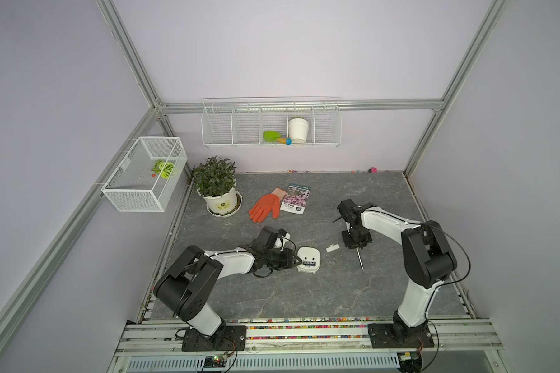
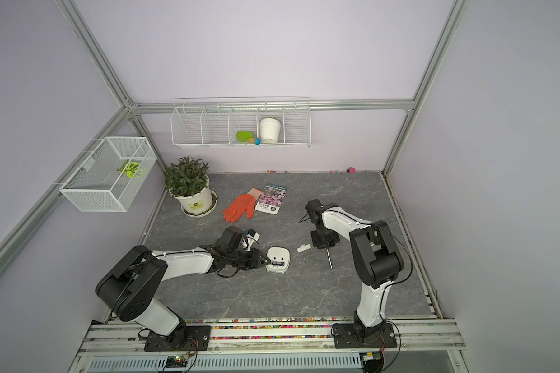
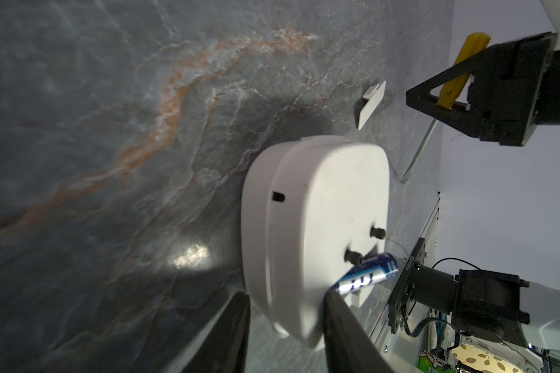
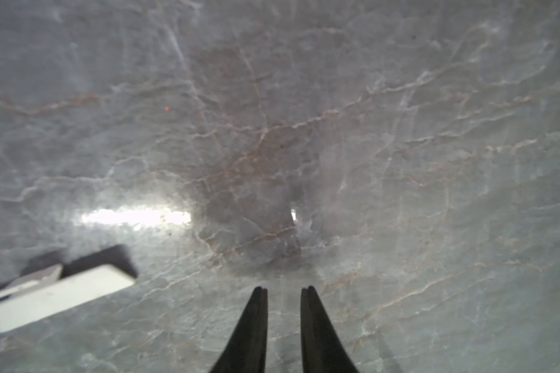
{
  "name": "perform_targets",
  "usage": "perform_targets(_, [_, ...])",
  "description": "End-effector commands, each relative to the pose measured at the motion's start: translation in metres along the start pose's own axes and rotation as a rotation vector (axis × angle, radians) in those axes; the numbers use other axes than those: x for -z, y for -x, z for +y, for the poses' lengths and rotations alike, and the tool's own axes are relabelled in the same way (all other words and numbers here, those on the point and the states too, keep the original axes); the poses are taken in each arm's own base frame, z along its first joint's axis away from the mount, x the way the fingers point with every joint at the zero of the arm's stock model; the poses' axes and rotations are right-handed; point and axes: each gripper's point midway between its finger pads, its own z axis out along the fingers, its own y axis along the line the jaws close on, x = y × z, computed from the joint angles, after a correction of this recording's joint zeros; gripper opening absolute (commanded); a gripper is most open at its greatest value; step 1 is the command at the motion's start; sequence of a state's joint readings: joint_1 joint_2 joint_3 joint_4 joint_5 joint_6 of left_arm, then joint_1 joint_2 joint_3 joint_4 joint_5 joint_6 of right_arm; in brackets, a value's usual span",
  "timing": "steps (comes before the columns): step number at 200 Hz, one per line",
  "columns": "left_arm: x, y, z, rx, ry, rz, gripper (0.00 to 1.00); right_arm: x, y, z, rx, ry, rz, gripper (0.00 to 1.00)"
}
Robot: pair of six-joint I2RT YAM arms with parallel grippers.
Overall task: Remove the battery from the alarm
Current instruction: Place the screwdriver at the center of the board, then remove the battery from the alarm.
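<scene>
The white alarm [image 1: 308, 256] [image 2: 278, 256] [image 3: 320, 210] lies face down at mid-table. My left gripper [image 1: 299, 261] [image 2: 265, 261] [image 3: 285, 294] is shut on its near-left edge, one finger on each side. The dark blue battery [image 3: 366, 274] [image 1: 308, 264] sticks up tilted out of the slot in the alarm's back. To the right, my right gripper [image 1: 355, 248] [image 2: 325, 247] [image 4: 284, 289] points down, open, with bare table between its tips. The yellow-handled screwdriver [image 3: 456, 71] [image 1: 360, 261] leans behind its fingers [image 3: 450, 113]; I cannot tell whether they touch.
The small white cover [image 1: 332, 248] [image 4: 55, 295] lies between the alarm and the right gripper. A potted plant [image 1: 215, 190], an orange glove [image 1: 265, 206] and a seed packet [image 1: 296, 198] sit at the back left. A wire basket [image 1: 144, 174] and a wire shelf [image 1: 270, 126] hang on the walls.
</scene>
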State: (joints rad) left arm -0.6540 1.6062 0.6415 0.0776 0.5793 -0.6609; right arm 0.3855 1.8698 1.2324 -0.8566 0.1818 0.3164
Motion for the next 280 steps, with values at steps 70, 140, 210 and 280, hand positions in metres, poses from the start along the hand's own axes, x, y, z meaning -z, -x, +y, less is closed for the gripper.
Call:
perform_targets(70, [0.001, -0.006, 0.013, 0.017, 0.05, -0.004, 0.41, 0.017, 0.011, 0.014, 0.024, 0.111, -0.106, 0.57])
perform_targets(140, [0.001, -0.006, 0.014, 0.015, 0.056, -0.006, 0.41, 0.108, 0.016, 0.032, 0.249, 0.312, -0.511, 0.63])
perform_targets(210, [0.002, -0.003, 0.013, 0.014, 0.059, -0.015, 0.41, 0.103, -0.072, 0.137, 1.06, 0.432, -0.699, 0.58])
perform_targets(280, [0.002, -0.004, 0.013, 0.014, 0.06, -0.015, 0.4, 0.09, -0.067, 0.161, 1.181, 0.386, -0.641, 0.5])
